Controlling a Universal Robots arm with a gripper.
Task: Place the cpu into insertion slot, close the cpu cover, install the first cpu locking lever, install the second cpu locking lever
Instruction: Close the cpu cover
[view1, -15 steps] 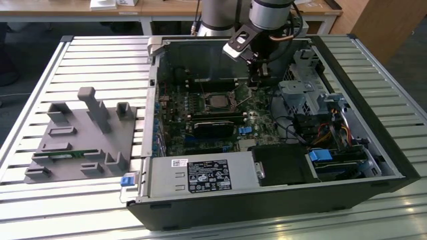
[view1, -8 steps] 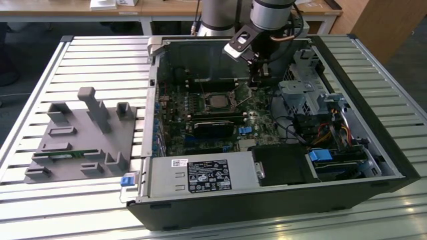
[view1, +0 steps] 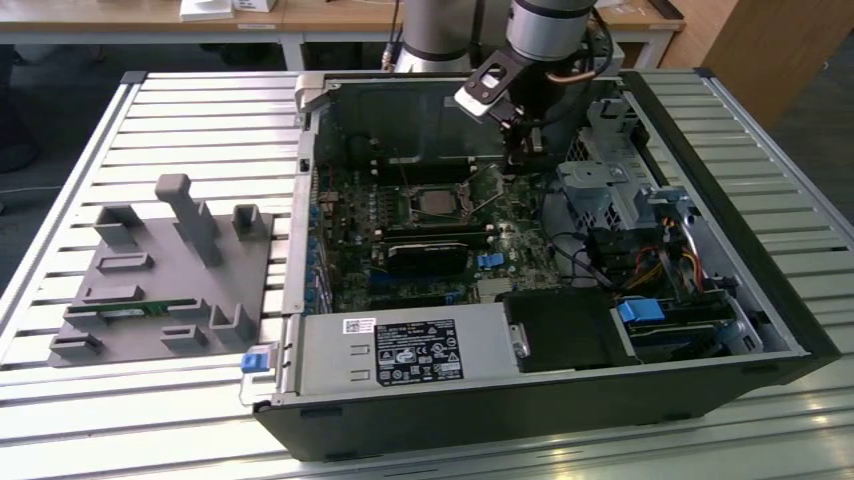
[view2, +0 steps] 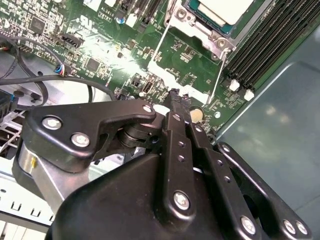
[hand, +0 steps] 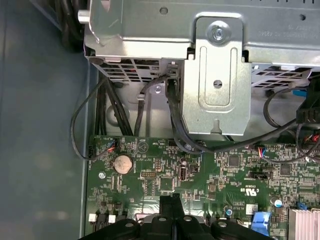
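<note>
One cpu (view2: 225, 9), a flat square chip with a pale silver-grey top, sits in the insertion slot (view1: 407, 205) on the green motherboard (view2: 185, 62). The silvery cpu cover (view2: 212, 34) frames it. Two thin wire levers (view2: 159, 47) stand out beside the socket. The gripper (view2: 175, 96) hovers near it, jaws pressed together on nothing. The open computer case (view1: 747, 300) holds the board, cables and a drive cage (hand: 215, 75), and lies on a slatted table (view1: 200, 100).

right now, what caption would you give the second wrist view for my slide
Shut gripper low over the green motherboard, near the seated cpu.
</note>
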